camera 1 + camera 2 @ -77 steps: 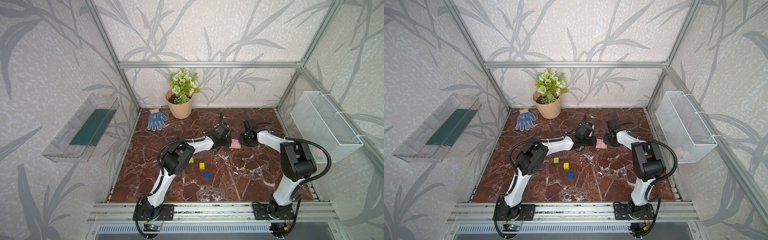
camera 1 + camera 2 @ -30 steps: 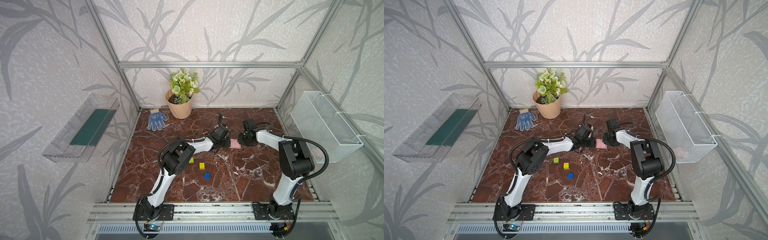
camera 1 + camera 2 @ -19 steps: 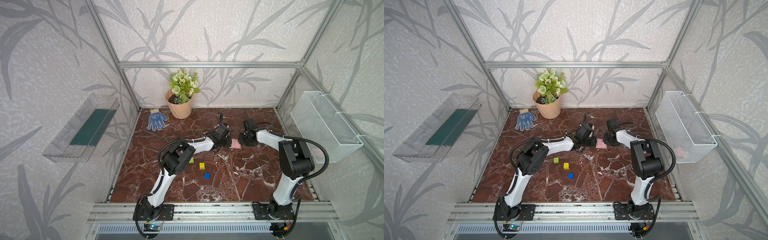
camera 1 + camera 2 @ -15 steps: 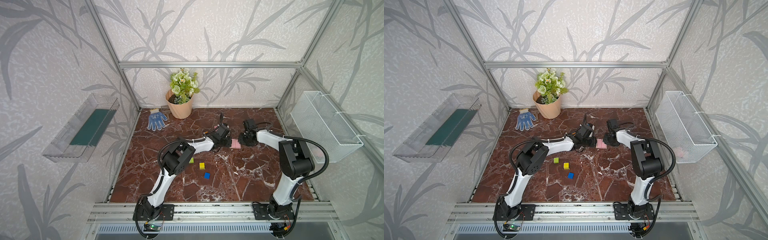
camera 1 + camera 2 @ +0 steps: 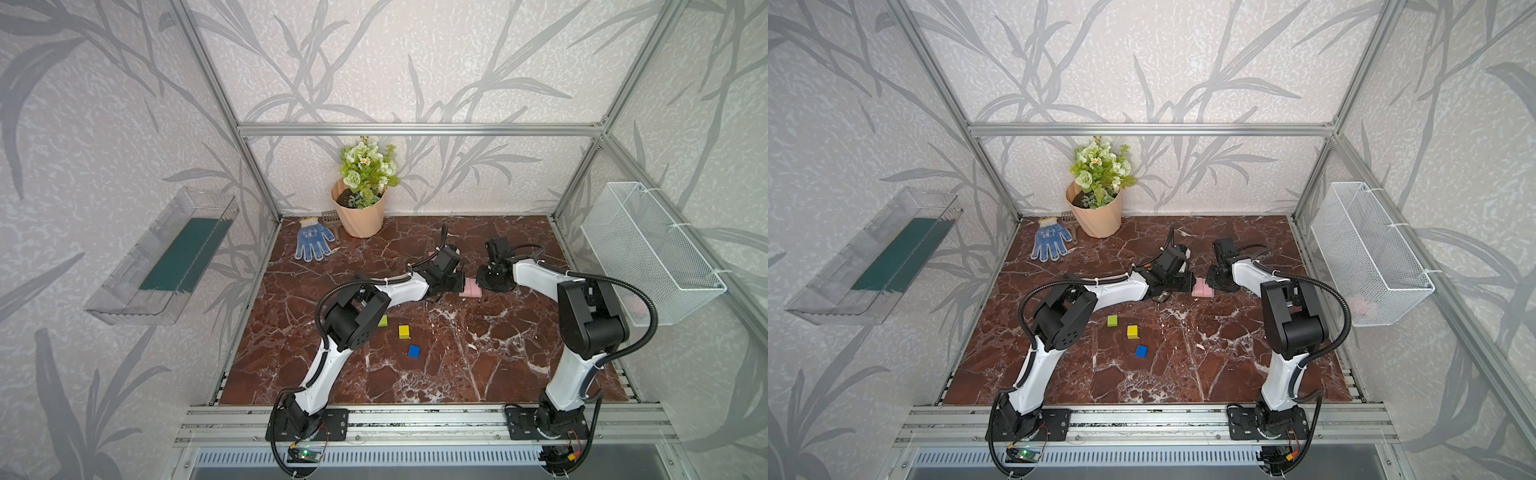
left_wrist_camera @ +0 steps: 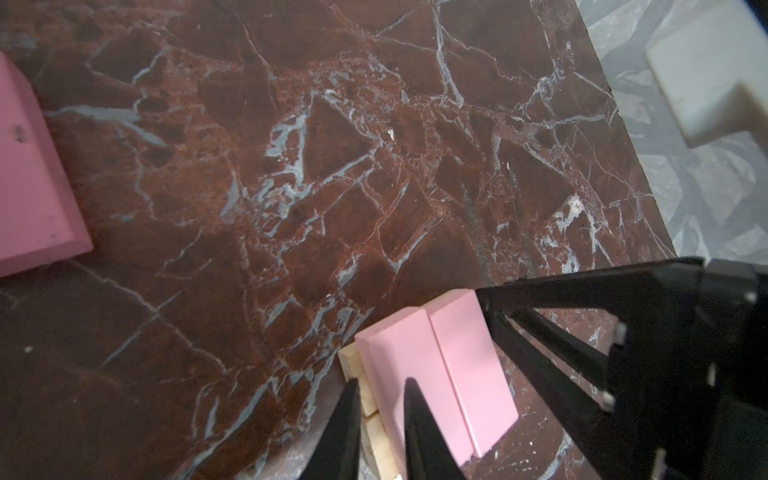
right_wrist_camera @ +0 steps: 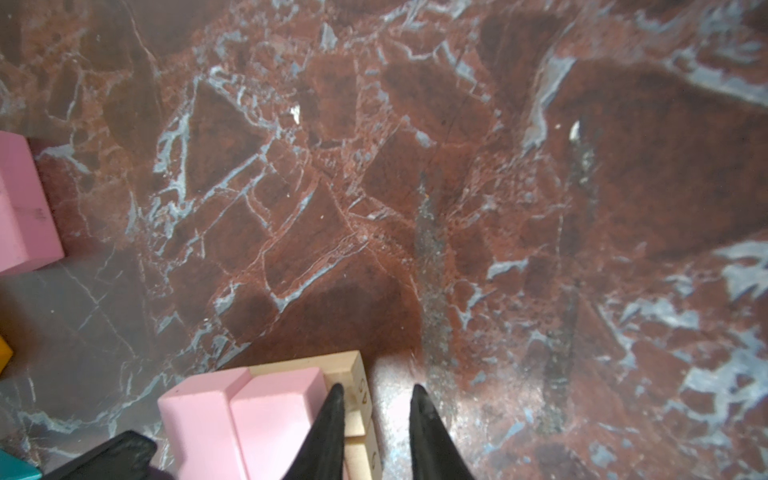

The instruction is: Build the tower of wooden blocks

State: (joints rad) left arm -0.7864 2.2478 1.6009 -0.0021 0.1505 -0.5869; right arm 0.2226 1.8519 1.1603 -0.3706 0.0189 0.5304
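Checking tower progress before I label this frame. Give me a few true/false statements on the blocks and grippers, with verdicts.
1. Two pink rectangular wooden bars lie side by side on plain-wood bars. True.
2. The blue wooden cube sits on the pink bars. False: it lies loose on the red marble table, near the yellow wooden cube and lime wooden cube.
3. The left gripper and right gripper flank the pink bars from opposite sides. True.
4. The blue knitted glove lies among the cubes. False: it lies at the back, beside the peach flower pot.

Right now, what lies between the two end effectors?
Two pink blocks, side by side on wooden blocks. Both top views show them between the left end effector and the right end effector.
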